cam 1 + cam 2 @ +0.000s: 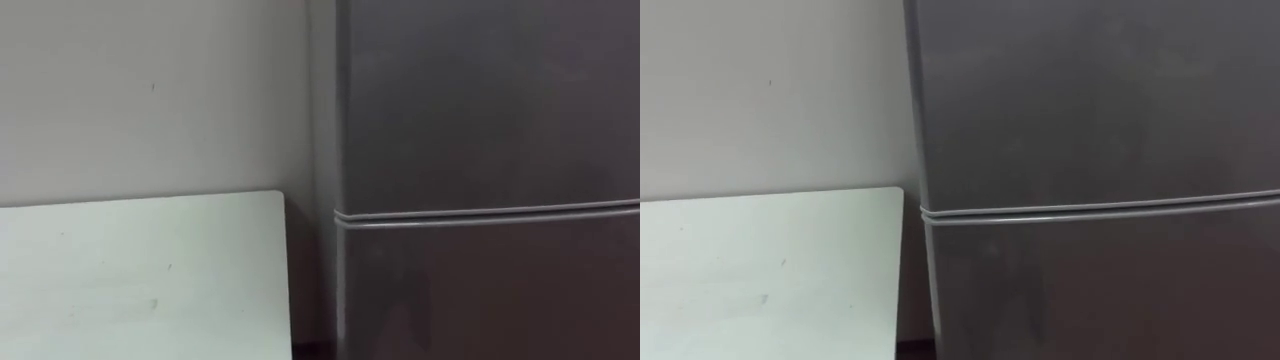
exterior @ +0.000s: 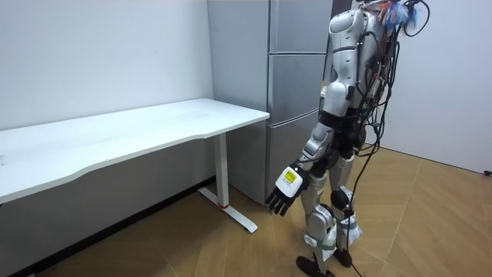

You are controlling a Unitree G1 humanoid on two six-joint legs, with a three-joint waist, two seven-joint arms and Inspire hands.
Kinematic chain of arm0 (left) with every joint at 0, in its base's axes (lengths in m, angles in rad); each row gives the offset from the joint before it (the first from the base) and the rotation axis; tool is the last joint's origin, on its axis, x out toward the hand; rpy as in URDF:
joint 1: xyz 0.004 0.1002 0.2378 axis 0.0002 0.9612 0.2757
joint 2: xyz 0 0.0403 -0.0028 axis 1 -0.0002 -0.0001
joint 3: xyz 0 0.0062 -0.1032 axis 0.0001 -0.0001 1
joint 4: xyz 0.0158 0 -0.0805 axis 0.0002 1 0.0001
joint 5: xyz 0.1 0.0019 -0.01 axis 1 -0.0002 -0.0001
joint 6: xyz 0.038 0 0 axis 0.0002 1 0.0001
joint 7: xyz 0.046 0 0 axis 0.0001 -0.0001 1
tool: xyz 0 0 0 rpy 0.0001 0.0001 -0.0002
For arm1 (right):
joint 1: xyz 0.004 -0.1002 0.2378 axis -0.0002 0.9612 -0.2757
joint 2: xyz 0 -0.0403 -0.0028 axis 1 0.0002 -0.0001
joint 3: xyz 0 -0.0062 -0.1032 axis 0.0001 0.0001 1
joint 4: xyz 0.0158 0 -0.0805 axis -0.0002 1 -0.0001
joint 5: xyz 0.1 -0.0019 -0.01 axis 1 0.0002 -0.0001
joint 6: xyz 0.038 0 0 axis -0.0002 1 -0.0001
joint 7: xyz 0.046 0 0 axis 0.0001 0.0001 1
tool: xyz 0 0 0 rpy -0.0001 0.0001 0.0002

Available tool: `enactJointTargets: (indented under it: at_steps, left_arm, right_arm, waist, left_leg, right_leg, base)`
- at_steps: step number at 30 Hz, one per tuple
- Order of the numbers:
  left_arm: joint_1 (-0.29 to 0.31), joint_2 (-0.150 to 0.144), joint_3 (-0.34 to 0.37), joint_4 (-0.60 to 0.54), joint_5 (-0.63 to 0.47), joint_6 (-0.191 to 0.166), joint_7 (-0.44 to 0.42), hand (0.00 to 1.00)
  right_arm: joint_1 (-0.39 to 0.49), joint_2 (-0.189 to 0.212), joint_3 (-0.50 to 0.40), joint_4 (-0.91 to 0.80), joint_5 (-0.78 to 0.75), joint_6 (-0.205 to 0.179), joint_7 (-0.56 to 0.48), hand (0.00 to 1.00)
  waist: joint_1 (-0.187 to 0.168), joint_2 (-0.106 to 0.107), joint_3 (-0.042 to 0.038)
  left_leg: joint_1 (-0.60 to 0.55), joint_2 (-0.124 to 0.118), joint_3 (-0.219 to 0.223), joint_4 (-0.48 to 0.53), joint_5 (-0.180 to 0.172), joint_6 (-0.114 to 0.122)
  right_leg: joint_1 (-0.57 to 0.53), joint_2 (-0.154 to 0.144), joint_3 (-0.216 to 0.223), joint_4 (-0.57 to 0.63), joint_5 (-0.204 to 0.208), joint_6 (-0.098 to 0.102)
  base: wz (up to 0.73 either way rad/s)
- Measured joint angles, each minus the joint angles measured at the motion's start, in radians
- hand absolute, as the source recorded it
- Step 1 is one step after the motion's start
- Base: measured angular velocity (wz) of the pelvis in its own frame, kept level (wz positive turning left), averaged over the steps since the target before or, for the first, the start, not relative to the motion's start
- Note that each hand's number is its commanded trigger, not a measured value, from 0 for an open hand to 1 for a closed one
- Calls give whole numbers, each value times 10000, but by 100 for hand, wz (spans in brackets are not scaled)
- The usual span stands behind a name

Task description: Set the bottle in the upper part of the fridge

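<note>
Room view shows a pale wall (image 2: 92, 54) running along the far side and a wooden floor (image 2: 430, 223) spreading out near and to the right. A tall grey fridge (image 2: 292, 85) stands against that wall, its front a stack of doors, all of them shut. The robot stands upright on the floor just in front of the fridge, at its right side, with its body turned toward it.

From the head camera the fridge (image 1: 490, 110) takes up the right part of the scene. A thin pale seam (image 1: 490, 212) runs level across it and parts one shut door from the one below.

Left of the fridge is a long white table (image 2: 115, 135) on white legs. Its right end stops just beside the fridge's side wall, with a narrow dark gap between them. In the eye views that end of the table (image 1: 140, 270) lies low on the left, its top bare and smooth, and the wall rises behind it.

The left hand (image 2: 282, 192) hangs low beside the robot's thigh on a straight arm, below the level of the table top and well apart from both table and fridge. Its fingers are relaxed and point down, and it holds nothing.
</note>
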Motion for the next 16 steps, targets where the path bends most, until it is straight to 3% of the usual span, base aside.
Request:
enactJointTargets:
  at_steps: [16]
  left_arm:
    - [-577,22,80,-20,-1,-369,23,0]
  right_arm:
    - [22,3,-177,-61,-408,-339,-10,0]
  waist:
    - [38,-17,-18]
  left_leg:
    - [45,-17,-21,-18,-16,21]
  right_leg:
    - [29,-23,33,12,-33,33]
  base:
    - [0]
